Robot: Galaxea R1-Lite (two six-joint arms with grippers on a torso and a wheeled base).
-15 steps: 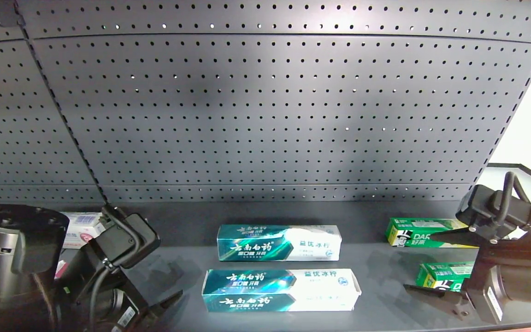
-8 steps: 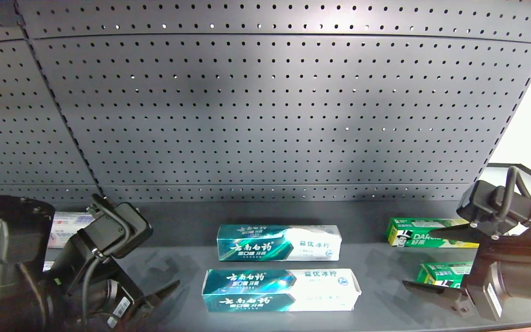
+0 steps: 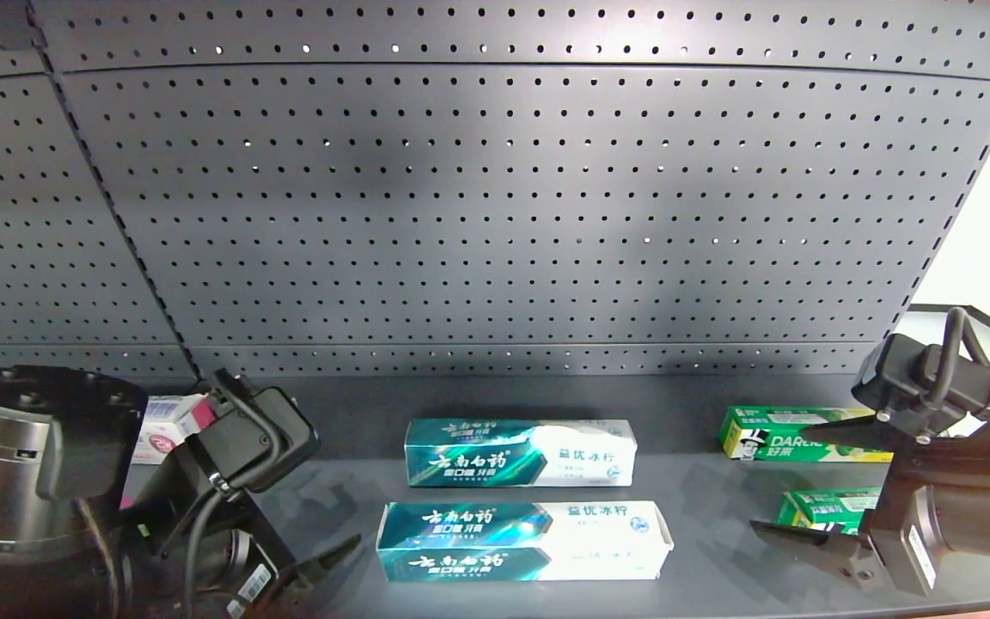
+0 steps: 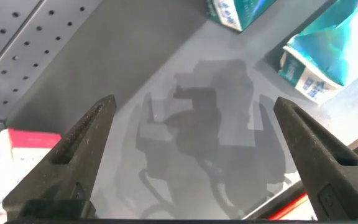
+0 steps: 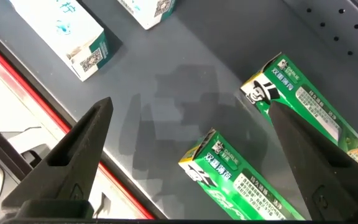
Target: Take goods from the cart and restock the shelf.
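Comparing with a second ago, I see that the left gripper [image 4: 194, 102] went first toward the lower left edge of the head view and has now come back to the right. One fingertip now points near the front teal box [image 3: 522, 540] but does not touch it. Its fingers stand wide apart with nothing between them. The right gripper [image 3: 783, 480], at the lower right, has hardly shifted. It is also spread wide and empty, hanging over the front green box [image 3: 821, 511] and just before the rear green box [image 3: 783, 432]. No box has moved: the rear teal box [image 3: 519, 452] lies behind the front one in the lower middle, and the pink box [image 3: 170, 414] sits at the left, partly behind the left arm. All these goods rest flat on the shelf [image 3: 718, 550]. I judge that this placing is finished and that both arms are free for the next pick from the cart. About writing: the teal boxes carry large white Chinese characters on the teal part and smaller dark ones on the white part, with a square code on the end flap in the right wrist view. The green boxes carry Latin capitals and a small figure in a top hat. The print on the pink box is too small for me to tell.
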